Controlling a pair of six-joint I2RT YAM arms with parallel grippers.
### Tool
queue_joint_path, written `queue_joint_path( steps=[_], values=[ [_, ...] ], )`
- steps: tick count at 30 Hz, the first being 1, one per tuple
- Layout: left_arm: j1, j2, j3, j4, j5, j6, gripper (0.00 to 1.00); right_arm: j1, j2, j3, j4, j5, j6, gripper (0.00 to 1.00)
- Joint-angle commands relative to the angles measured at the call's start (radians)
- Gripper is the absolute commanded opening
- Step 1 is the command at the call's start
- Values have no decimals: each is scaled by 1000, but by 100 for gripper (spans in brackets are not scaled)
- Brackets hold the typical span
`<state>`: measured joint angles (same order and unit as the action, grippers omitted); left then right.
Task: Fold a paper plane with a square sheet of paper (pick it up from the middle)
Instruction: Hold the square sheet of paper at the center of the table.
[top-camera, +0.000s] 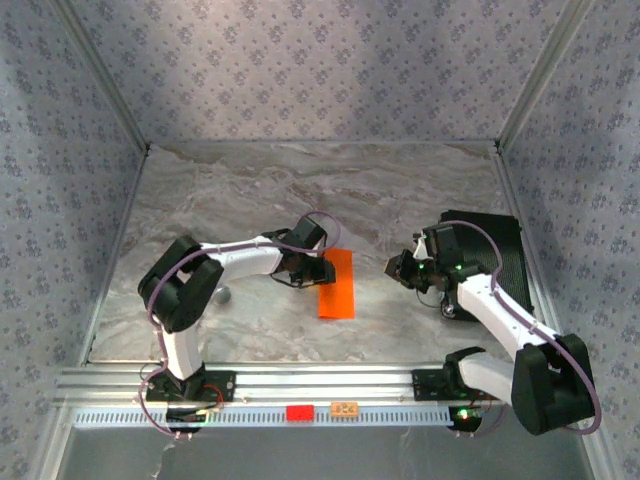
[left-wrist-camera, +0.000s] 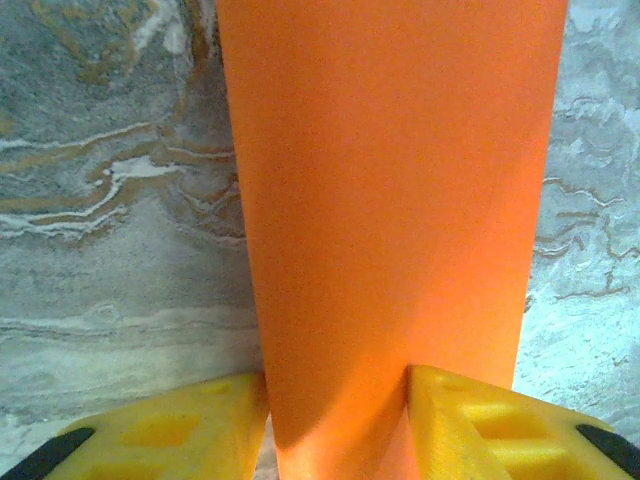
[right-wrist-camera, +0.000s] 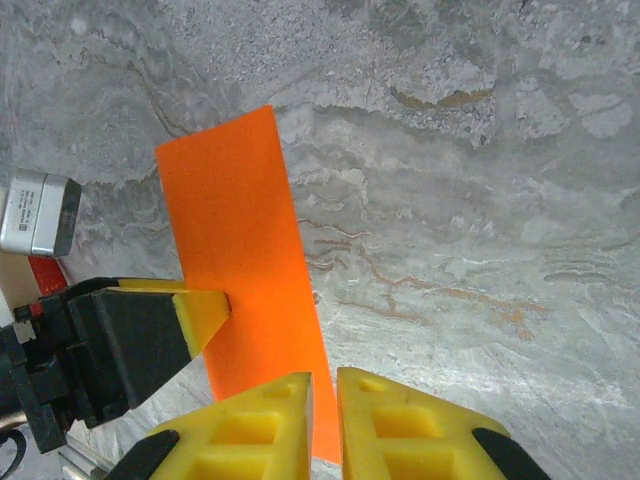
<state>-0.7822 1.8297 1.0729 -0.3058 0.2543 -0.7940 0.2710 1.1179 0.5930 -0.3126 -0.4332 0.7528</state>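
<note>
The square sheet of paper (top-camera: 337, 285) lies on the marble table (top-camera: 420, 190), bright orange and doubled into a long narrow rectangle. My left gripper (top-camera: 322, 270) is down at its upper left edge. In the left wrist view the orange strip (left-wrist-camera: 390, 200) runs between the yellow fingers of that gripper (left-wrist-camera: 337, 385), which stand apart, so it is open. One left fingertip (right-wrist-camera: 203, 308) rests at the paper's edge (right-wrist-camera: 245, 260). My right gripper (top-camera: 395, 268) hovers to the right of the paper. Its fingers (right-wrist-camera: 325, 385) are slightly apart with nothing between them.
A black pad (top-camera: 500, 250) lies at the table's right side behind the right arm. On the front rail sit a small red block (top-camera: 299, 412) and a small printed card (top-camera: 344, 408). Patterned walls close in the table on three sides.
</note>
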Motion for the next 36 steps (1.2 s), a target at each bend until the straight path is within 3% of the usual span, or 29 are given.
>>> queue_joint_path(
  steps=[1, 21, 36],
  values=[
    [12, 52, 4, -72, -101, 13, 43, 9, -3, -11, 5, 5, 18, 17],
    [11, 94, 39, -114, -131, 53, 46, 23, 16, -15, 24, -6, 18, 18],
    [10, 88, 35, -114, -134, 54, 45, 179, 190, 45, 141, -26, 15, 10]
  ],
)
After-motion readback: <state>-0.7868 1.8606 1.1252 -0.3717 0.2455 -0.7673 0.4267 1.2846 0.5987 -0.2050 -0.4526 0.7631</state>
